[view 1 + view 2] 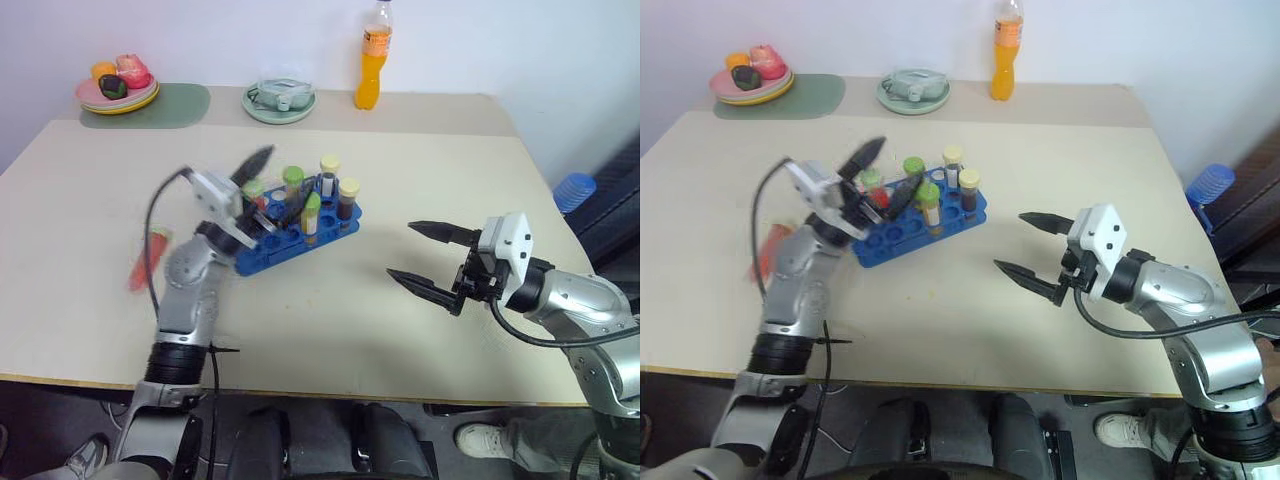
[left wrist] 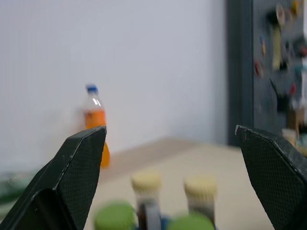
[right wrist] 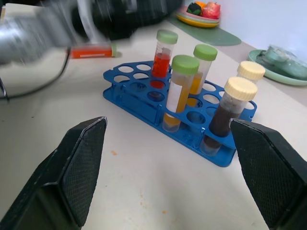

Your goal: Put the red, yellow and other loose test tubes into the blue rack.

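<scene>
On the beige table [image 1: 420,180], the blue rack [image 1: 300,238] sits a little left of centre, angled, with five capped tubes standing in it: three green-capped tubes [image 3: 184,65] toward the near and left holes, one holding red liquid and the others orange-yellow, and two cream-capped tubes [image 3: 241,89] with dark brown liquid at the rack's right end. My left gripper [image 1: 262,190] is raised above the rack's left end, blurred, its two black fingers spread wide and holding nothing; through its wrist camera the tube caps appear between the parted fingertips [image 2: 88,143]. My right gripper [image 1: 425,255] hangs level over the bare tabletop to the right of the rack, well apart from it, pointing toward it with its fingers fully apart and empty. One loose red tube [image 1: 148,258] lies flat on the table to the left of my left arm, away from the rack; in the right wrist view it shows as an orange-red tube with a green cap. Along the far edge stand an orange drink bottle [image 1: 373,55], a pale green dish [image 1: 279,100], and a plate of fruit [image 1: 118,88] on a green mat [image 1: 180,103]. Off the right edge of the table sits a round blue ribbed object [image 1: 574,190].
</scene>
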You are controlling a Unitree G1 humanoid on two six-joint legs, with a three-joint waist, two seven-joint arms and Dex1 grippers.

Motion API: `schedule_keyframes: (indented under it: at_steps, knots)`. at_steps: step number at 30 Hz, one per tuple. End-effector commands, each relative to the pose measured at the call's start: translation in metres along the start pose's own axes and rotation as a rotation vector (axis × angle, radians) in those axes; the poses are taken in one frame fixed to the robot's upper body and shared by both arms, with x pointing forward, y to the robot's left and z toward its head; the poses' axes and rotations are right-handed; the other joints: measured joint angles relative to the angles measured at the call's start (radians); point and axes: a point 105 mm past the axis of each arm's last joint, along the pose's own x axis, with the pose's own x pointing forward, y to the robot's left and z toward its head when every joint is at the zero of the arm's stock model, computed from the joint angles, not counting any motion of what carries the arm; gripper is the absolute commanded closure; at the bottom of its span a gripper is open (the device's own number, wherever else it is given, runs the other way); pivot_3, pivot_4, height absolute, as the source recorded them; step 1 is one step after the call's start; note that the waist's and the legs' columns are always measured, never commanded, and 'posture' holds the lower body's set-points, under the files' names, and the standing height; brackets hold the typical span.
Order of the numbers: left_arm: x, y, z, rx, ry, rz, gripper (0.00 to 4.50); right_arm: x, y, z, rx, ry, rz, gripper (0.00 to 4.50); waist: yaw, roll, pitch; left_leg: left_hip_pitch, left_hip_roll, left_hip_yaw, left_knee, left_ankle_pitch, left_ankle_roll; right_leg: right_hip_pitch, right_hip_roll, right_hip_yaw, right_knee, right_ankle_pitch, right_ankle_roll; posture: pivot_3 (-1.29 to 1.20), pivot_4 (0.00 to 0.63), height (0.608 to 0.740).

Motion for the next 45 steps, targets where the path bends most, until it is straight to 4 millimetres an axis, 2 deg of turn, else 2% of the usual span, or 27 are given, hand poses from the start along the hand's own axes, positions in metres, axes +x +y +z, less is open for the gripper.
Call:
schedule_keyframes:
  at_steps: [1, 3, 5, 6, 7, 8, 9, 11, 13, 17, 20, 28, 31, 34, 37, 42, 43, 45]
  knots:
    - [0.002, 0.048, 0.034, -0.032, 0.031, 0.202, 0.08, 0.006, -0.001, 0.008, -0.038, -0.043, 0.021, 0.30, -0.001, 0.000, 0.000, 0.000, 0.000, 0.000, 0.000, 0.000, 0.000, 0.000, 0.000, 0.000, 0.001, 0.000, 0.000, 0.00, 0.150, 0.740]
    - [-0.003, 0.073, 0.035, 0.000, 0.149, 0.315, 0.08, 0.008, -0.001, 0.007, -0.038, -0.048, 0.030, 0.30, -0.004, 0.000, 0.000, 0.001, 0.000, 0.000, 0.000, 0.000, 0.000, 0.000, 0.000, 0.000, 0.001, 0.000, 0.000, 0.00, 0.150, 0.740]
    - [-0.020, 0.108, 0.033, 0.126, 0.374, 0.518, 0.08, 0.010, -0.003, 0.004, -0.039, -0.053, 0.040, 0.30, -0.005, -0.001, 0.000, 0.001, 0.000, 0.000, 0.000, 0.000, -0.001, 0.000, 0.000, 0.000, 0.001, 0.000, 0.000, 0.00, 0.150, 0.740]
    - [-0.027, 0.118, 0.033, 0.141, 0.454, 0.573, 0.08, 0.011, -0.003, 0.003, -0.040, -0.056, 0.044, 0.30, -0.006, -0.001, 0.000, 0.001, 0.000, 0.000, 0.000, 0.001, -0.001, 0.000, 0.001, 0.000, 0.002, 0.000, 0.000, 0.00, 0.150, 0.740]
    - [-0.042, 0.127, 0.026, 0.115, 0.607, 0.623, 0.08, 0.013, -0.004, 0.002, -0.039, -0.059, 0.048, 0.30, -0.006, -0.001, 0.000, 0.001, 0.000, 0.000, 0.000, 0.001, -0.002, 0.000, 0.001, 0.000, 0.002, 0.000, 0.000, 0.00, 0.150, 0.740]
    - [-0.050, 0.130, 0.024, 0.103, 0.696, 0.638, 0.08, 0.014, -0.004, 0.001, -0.039, -0.062, 0.051, 0.30, -0.006, -0.002, 0.001, 0.001, 0.000, 0.000, 0.000, 0.001, -0.002, 0.000, 0.001, 0.000, 0.002, 0.000, 0.000, 0.00, 0.150, 0.740]
    - [-0.064, 0.130, 0.014, 0.048, 0.895, 0.651, 0.08, 0.015, -0.004, 0.001, -0.037, -0.067, 0.055, 0.30, -0.007, -0.002, 0.001, 0.001, 0.000, 0.000, 0.000, 0.004, -0.007, 0.000, 0.001, 0.000, 0.002, 0.000, 0.001, 0.00, 0.150, 0.740]
    - [-0.084, 0.125, 0.006, -0.051, 1.150, 0.663, 0.08, 0.016, -0.003, 0.000, -0.036, -0.072, 0.059, 0.30, -0.005, -0.003, 0.001, 0.001, 0.000, 0.000, -0.001, 0.004, -0.007, 0.000, 0.001, 0.000, 0.002, -0.001, 0.001, 0.00, 0.150, 0.740]
    - [-0.103, 0.128, 0.004, -0.068, 1.296, 0.673, 0.08, 0.017, -0.002, -0.002, -0.032, -0.077, 0.067, 0.30, -0.002, -0.002, 0.001, 0.001, 0.000, 0.000, -0.001, 0.004, -0.008, -0.001, 0.001, 0.000, 0.003, -0.001, 0.001, 0.00, 0.150, 0.740]
    - [-0.127, 0.138, 0.000, -0.087, 1.417, 0.730, 0.08, 0.017, -0.001, -0.005, -0.032, -0.078, 0.070, 0.30, -0.002, -0.003, 0.002, 0.001, 0.000, 0.001, -0.001, 0.005, -0.008, -0.002, 0.000, 0.000, 0.004, -0.001, 0.001, 0.00, 0.150, 0.740]
    - [-0.136, 0.143, -0.002, -0.080, 1.481, 0.759, 0.08, 0.016, -0.001, -0.005, -0.028, -0.080, 0.064, 0.30, -0.002, -0.003, 0.002, 0.001, 0.000, 0.001, -0.001, 0.005, -0.010, -0.002, 0.001, 0.000, 0.005, -0.001, 0.001, 0.00, 0.150, 0.740]
    - [-0.137, 0.155, -0.032, -0.072, 1.535, 0.765, 0.08, 0.020, 0.001, -0.006, -0.021, -0.090, 0.054, 0.30, 0.000, -0.003, 0.002, 0.001, -0.001, 0.001, -0.001, 0.005, -0.010, -0.003, 0.001, 0.000, 0.005, -0.001, 0.001, 0.00, 0.150, 0.740]
    - [-0.131, 0.152, -0.043, -0.102, 1.551, 0.733, 0.08, 0.019, 0.001, -0.005, -0.026, -0.087, 0.048, 0.30, 0.001, -0.003, 0.002, 0.000, -0.001, 0.001, -0.001, 0.005, -0.010, -0.003, 0.001, 0.000, 0.005, -0.001, 0.001, 0.00, 0.150, 0.740]
    - [-0.136, 0.151, -0.054, -0.126, 1.585, 0.721, 0.08, 0.017, 0.000, -0.004, -0.031, -0.082, 0.037, 0.30, 0.001, -0.003, 0.002, 0.000, -0.001, 0.001, -0.001, 0.005, -0.010, -0.003, 0.001, 0.000, 0.005, -0.001, 0.001, 0.00, 0.150, 0.740]
    - [-0.141, 0.152, -0.061, -0.094, 1.610, 0.706, 0.87, 0.015, 0.001, -0.002, -0.034, -0.078, 0.030, 0.30, 0.001, -0.002, 0.001, 0.000, -0.001, 0.001, -0.001, 0.005, -0.010, -0.003, 0.000, 0.000, 0.005, -0.001, 0.001, 0.00, 0.150, 0.740]
    - [-0.142, 0.146, -0.060, -0.148, 1.609, 0.701, 3.27, 0.015, 0.001, -0.001, -0.035, -0.075, 0.026, 0.30, -0.004, -0.002, 0.001, 0.002, 0.000, 0.001, -0.001, 0.006, -0.010, -0.003, 0.000, 0.000, 0.008, -0.001, 0.001, 0.00, 0.150, 0.740]
    - [-0.143, 0.146, -0.058, -0.149, 1.609, 0.702, 3.47, 0.016, 0.001, 0.000, -0.036, -0.075, 0.027, 0.30, -0.005, -0.002, 0.001, 0.002, 0.000, 0.001, -0.001, 0.006, -0.010, -0.003, 0.000, 0.000, 0.008, -0.001, 0.001, 0.00, 0.150, 0.740]
    - [-0.143, 0.144, -0.054, -0.164, 1.605, 0.694, 3.47, 0.017, 0.000, 0.000, -0.036, -0.075, 0.030, 0.30, -0.008, -0.002, 0.001, 0.002, 0.000, 0.001, -0.001, 0.006, -0.010, -0.003, 0.000, 0.000, 0.008, -0.001, 0.001, 0.00, 0.150, 0.740]
